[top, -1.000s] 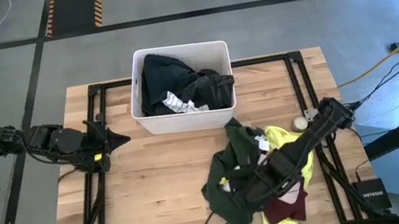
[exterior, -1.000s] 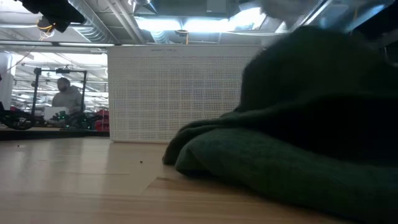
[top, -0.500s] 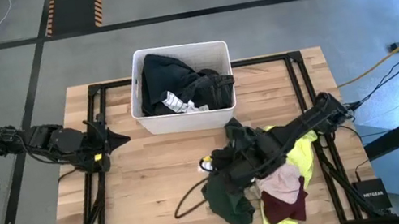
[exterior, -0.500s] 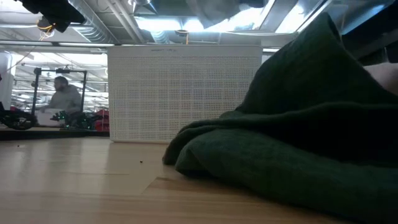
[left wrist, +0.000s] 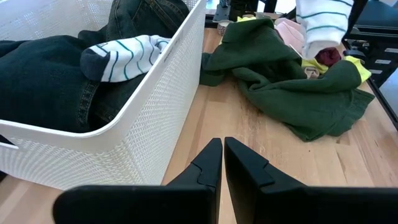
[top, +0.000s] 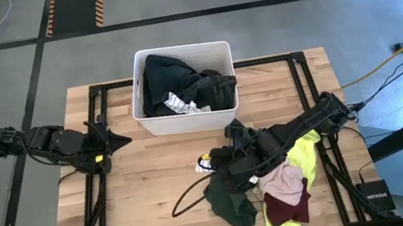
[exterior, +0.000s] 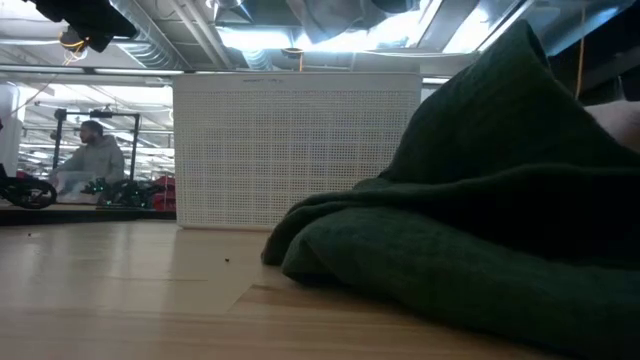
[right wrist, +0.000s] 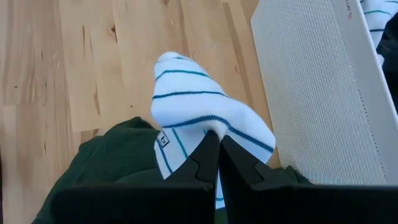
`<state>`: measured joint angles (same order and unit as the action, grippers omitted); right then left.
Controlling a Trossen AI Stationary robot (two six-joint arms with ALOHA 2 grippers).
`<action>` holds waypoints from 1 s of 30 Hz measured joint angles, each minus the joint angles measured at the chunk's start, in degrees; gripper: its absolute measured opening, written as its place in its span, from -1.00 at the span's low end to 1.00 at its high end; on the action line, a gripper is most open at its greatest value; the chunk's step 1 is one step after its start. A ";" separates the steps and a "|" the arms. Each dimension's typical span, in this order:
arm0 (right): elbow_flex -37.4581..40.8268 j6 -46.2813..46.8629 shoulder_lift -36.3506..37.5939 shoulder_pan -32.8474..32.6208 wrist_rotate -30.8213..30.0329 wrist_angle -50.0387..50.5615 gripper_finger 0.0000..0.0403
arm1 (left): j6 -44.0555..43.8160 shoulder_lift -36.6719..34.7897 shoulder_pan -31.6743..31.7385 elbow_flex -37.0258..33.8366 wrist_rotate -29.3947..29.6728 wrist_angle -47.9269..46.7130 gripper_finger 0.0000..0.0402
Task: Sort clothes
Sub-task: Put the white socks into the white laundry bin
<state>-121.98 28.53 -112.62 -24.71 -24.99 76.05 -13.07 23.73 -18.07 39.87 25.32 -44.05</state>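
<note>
My right gripper [right wrist: 217, 148] is shut on a white sock with teal stripes [right wrist: 202, 106], above the left part of the clothes pile and near the white bin [top: 190, 119]. In the high view the right gripper [top: 217, 162] reaches in from the table's right. The pile holds a dark green garment [top: 232, 201], a neon yellow one [top: 306, 157], a pale pink one [top: 283, 182] and a maroon one [top: 289, 211], all lying on the table. My left gripper [top: 121, 139] is shut and empty at the table's left, its fingers [left wrist: 211, 163] pointing at the bin. My right gripper pinches the sock [right wrist: 208, 127] between its two fingers, partway along it; the sock's rounded end bulges out past the fingertips. In the left wrist view the sock [left wrist: 323, 25] hangs over the pile; whether its lower end touches the clothes I cannot tell.
The white perforated bin [left wrist: 155, 106] at the table's far middle holds dark garments [top: 171, 81] and a striped sock [left wrist: 121, 56]. My right gripper's dark cord [top: 188, 201] loops above the wood left of the pile. In the low view the green garment [exterior: 480, 240] fills the right.
My right gripper has gone from over the pile's middle toward the table's left and far edge, nearer the bin, carrying the sock up. The pink and maroon garments now show. The green garment has bunched narrower, and the gripper's cord has moved toward the table's far left.
</note>
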 joint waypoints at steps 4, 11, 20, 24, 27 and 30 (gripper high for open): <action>0.01 -0.05 0.00 0.00 -0.23 0.00 -0.93 | 0.01 0.00 -0.02 0.01 0.00 0.00 -0.94; -0.01 -0.60 0.00 0.00 -4.28 -0.02 -0.93 | 0.01 0.00 -0.02 -0.01 0.00 0.00 -0.94; -3.38 -5.44 0.11 3.12 -10.23 -3.98 -0.93 | -0.01 0.00 -0.01 0.01 0.00 0.04 -0.94; -7.01 -9.16 0.13 6.05 -13.07 -6.82 -0.93 | -0.01 0.00 -0.02 0.01 0.00 0.04 -0.94; -9.01 -11.02 0.17 9.03 -15.57 -7.85 -0.93 | 0.00 0.00 0.00 -0.01 0.01 0.05 -0.94; -9.68 -12.15 0.15 12.39 -17.95 -10.13 -0.93 | 0.01 -0.01 -0.01 0.01 0.00 0.04 -0.94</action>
<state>-131.65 16.39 -112.46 -12.32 -42.95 65.92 -13.06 23.71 -18.08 39.88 25.32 -44.01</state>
